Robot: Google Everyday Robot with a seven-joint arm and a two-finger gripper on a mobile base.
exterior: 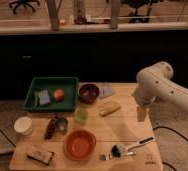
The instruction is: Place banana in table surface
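Camera view: banana (109, 107) lying on table surface (122, 134), gripper (142, 114) near it, fingers wide apart, holding nothing.

A green rectangular plastic tray (51, 80) sits far left of my gripper (142, 113), which hangs at the right side. It holds a round orange fruit (58, 94) beside a flat grey-blue square (43, 97). Just right of the tray stands a dark maroon bowl (88, 92), then a grey-blue cloth (106, 90). Nearer the front are a small green cup (80, 115), a white round tub (23, 125), a metal cup (59, 125), a shallow orange-red bowl (80, 144), a wrapped snack bar (39, 154) and a pale-handled brush (132, 146).
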